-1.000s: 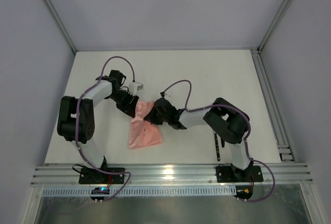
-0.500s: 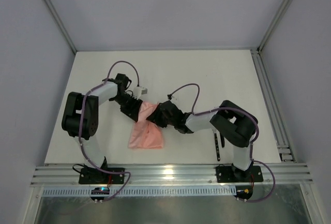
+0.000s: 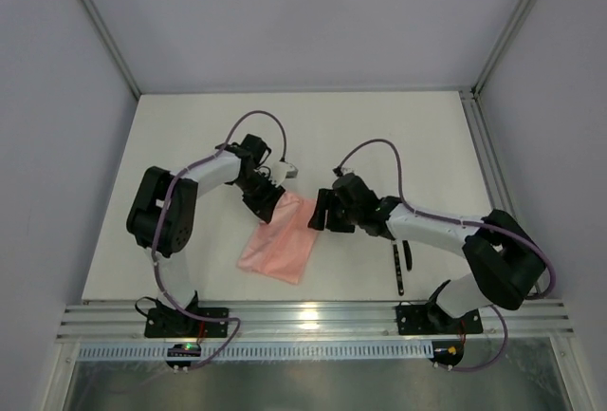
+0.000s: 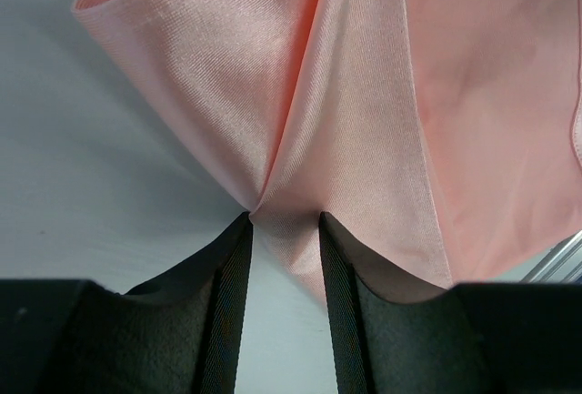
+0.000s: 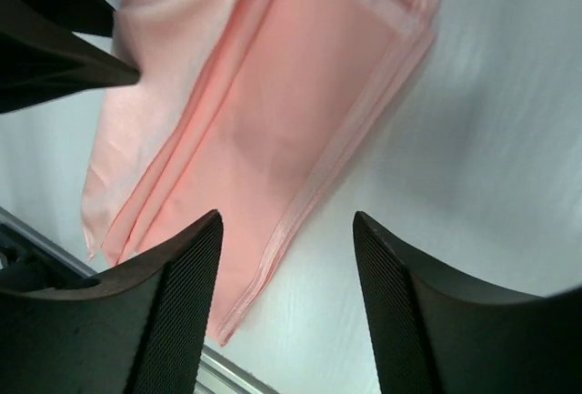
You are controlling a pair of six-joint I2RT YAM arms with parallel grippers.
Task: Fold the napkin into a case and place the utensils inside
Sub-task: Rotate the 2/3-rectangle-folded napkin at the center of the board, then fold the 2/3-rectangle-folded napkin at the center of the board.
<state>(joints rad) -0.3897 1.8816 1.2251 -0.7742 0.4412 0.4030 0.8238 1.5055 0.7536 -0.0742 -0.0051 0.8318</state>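
Observation:
The salmon-pink napkin (image 3: 280, 240) lies folded in a slanted strip on the white table, between the two arms. My left gripper (image 3: 268, 204) sits at its far upper corner. In the left wrist view the napkin (image 4: 346, 94) bunches toward my left gripper (image 4: 284, 221), whose jaws stand apart with the corner lying between the tips. My right gripper (image 3: 321, 216) hangs open just right of the cloth. In the right wrist view the right gripper (image 5: 286, 217) has nothing between its fingers and the napkin's (image 5: 273, 112) hemmed edge lies below. The dark utensils (image 3: 400, 264) lie near the right arm's base.
Aluminium rails (image 3: 303, 321) run along the near edge of the table. Another rail (image 3: 493, 174) lines its right side. Grey walls enclose the cell on three sides. The left gripper's fingers (image 5: 55, 57) show at the top left of the right wrist view.
My right gripper has opened and drawn back to the right, off the napkin. The left gripper has shifted right, and the napkin now lies slanted and flatter.

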